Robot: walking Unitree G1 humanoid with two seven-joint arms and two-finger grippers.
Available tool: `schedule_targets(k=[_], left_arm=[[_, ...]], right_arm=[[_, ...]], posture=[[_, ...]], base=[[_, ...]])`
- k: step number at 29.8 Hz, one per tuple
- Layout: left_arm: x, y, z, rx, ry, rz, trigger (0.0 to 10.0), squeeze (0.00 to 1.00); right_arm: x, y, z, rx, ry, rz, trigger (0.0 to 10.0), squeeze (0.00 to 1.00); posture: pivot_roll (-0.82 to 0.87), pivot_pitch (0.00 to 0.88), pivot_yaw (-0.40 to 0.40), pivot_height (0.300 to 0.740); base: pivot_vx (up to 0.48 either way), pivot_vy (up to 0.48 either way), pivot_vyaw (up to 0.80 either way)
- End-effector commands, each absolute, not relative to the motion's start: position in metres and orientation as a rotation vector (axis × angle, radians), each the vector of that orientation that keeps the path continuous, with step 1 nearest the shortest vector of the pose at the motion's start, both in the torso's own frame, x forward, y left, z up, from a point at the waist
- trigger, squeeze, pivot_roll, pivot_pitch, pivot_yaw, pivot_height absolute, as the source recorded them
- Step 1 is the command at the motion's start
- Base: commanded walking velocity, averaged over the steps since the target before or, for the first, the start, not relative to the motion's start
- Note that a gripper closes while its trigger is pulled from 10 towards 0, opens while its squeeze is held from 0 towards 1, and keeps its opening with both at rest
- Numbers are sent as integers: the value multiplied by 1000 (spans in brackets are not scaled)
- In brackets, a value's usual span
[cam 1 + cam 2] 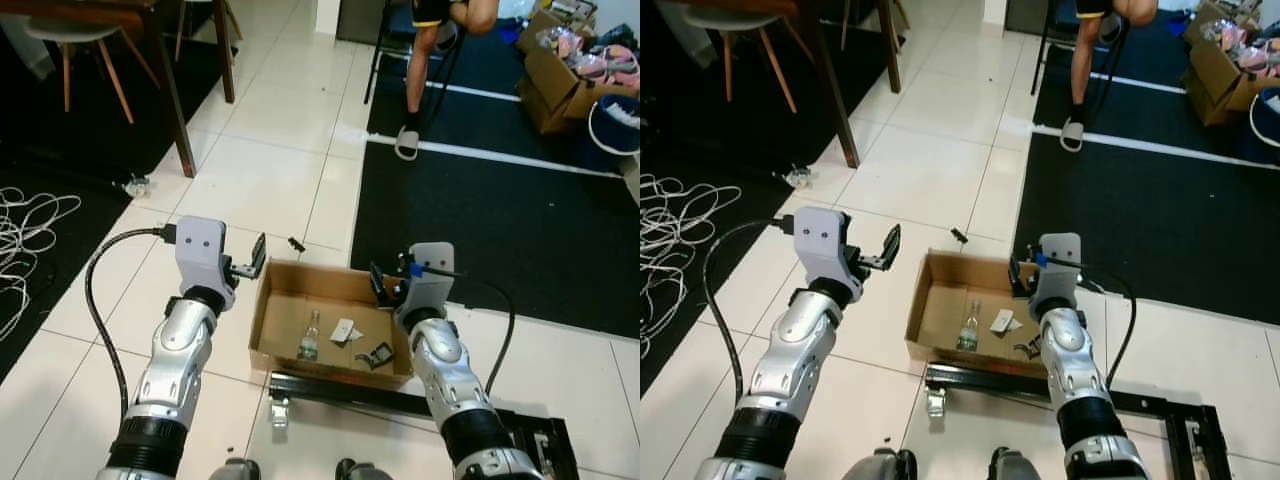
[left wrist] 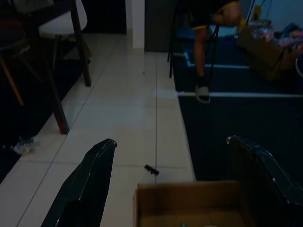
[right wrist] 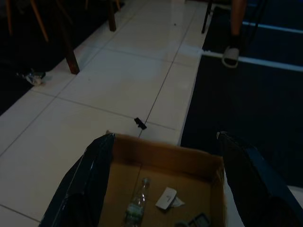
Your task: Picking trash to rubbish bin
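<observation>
White floor tiles [image 1: 270,180] carry an open cardboard box [image 1: 290,290] holding a plastic bottle [image 1: 309,338] and scraps; both the left gripper [image 1: 250,262] and right gripper [image 1: 385,283] hover at its rim, fingers spread wide, empty

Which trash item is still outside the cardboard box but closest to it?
The small black piece on the white tile just beyond the cardboard box. The crumpled wrapper lies farther off by the table leg.
</observation>
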State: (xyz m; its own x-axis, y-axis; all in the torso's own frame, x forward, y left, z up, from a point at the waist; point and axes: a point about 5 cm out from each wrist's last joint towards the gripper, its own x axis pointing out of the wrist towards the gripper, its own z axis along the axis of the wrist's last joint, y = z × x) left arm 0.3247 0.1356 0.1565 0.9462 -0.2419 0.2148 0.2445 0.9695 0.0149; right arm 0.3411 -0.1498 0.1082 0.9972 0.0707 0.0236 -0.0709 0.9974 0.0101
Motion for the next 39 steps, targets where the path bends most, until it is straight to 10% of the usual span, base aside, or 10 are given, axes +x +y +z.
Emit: schedule_targets(k=[1,39], left_arm=[[321,131,151,-32,-196,-251,10000,0],[318,129,151,-23,-182,-269,10000,0]], right_arm=[[335,-148,99,16,18,75,10000,0],[321,-139,102,24,56,118,10000,0]], posture=[[19,151,-7,740],[26,153,3,740]], base=[[0,0,0],[0,0,-413]])
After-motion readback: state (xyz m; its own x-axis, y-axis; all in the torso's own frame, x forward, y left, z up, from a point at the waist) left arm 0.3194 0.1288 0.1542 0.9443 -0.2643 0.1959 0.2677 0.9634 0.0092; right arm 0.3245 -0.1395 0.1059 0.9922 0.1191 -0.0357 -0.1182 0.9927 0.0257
